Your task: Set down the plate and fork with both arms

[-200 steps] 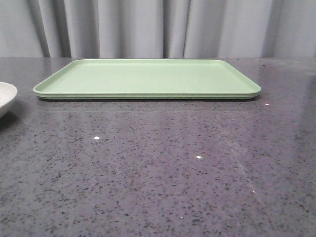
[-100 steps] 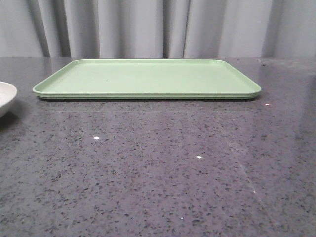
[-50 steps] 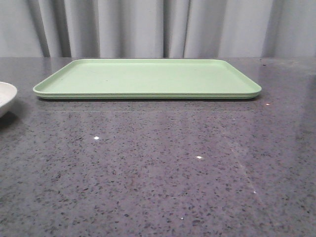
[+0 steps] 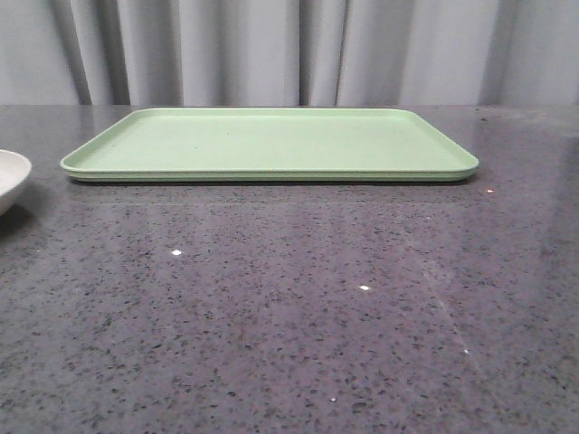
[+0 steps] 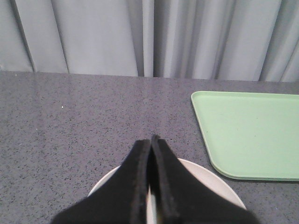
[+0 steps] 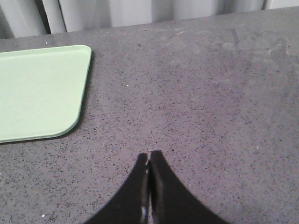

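Both sets of fingers were pressed together, holding nothing. The left fingers hung over the plate. Staying closed, they might bump it off the desk.

Soft, even light throughout. The polished table carries faint sheen and pinpoint glints; a thin shadow edges the tray toward six o'clock. Wrist-view fingers look blurred.

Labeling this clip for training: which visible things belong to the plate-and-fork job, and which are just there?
Job:
plate
left end effector, closed above the plate
right end effector, closed, empty
fork: not visible

Just there:
green tray
gray table
curtain
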You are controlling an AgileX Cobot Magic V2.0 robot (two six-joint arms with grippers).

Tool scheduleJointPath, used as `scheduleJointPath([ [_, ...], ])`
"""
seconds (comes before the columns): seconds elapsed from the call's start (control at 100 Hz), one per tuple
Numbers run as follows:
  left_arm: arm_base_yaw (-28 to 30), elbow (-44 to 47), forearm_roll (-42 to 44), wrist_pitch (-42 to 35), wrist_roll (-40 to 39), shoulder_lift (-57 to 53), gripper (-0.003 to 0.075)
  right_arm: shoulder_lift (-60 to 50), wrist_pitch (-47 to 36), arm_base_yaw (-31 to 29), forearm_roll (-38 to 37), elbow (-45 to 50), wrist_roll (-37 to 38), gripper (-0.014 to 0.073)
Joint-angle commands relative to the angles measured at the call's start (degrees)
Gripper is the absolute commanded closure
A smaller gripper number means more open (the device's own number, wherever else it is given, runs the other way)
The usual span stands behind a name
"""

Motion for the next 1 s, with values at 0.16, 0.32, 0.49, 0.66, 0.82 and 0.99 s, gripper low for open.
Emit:
scheduleJointPath([
  [0.16,-0.03,-3.04,0.05,-3.80,-0.26,5.69,0.0739,9.98,0.96,-0.30,-0.30,-7.76,-0.53,0.0635],
  [0.32,-0.03,-3.04,-0.19,-3.02,-0.26,5.72,0.0733,12.78,1.54,-0.30,-0.30,-8.18,-0.53,0.0406],
  [0.49,-0.03,-3.04,-0.19,-2.37,-0.26,5.72,0.0570,12.84,1.67,-0.30,-0.30,-8.18,-0.53,0.0179],
  [0.66,-0.03,-3.04,0.17,-2.37,-0.26,5.72,0.0271,12.79,1.80,-0.30,-0.30,-8.18,-0.53,0.0167],
  [0.82,-0.03,-3.04,0.17,-2.51,-0.26,5.72,0.0167,12.79,1.82,-0.30,-0.30,-8.18,-0.53,0.0167],
  [0.99,-0.03,-3.04,0.17,-2.51,-0.26,5.72,0.0213,12.79,2.10,-0.30,-0.19,-8.13,-0.53,0.0167],
])
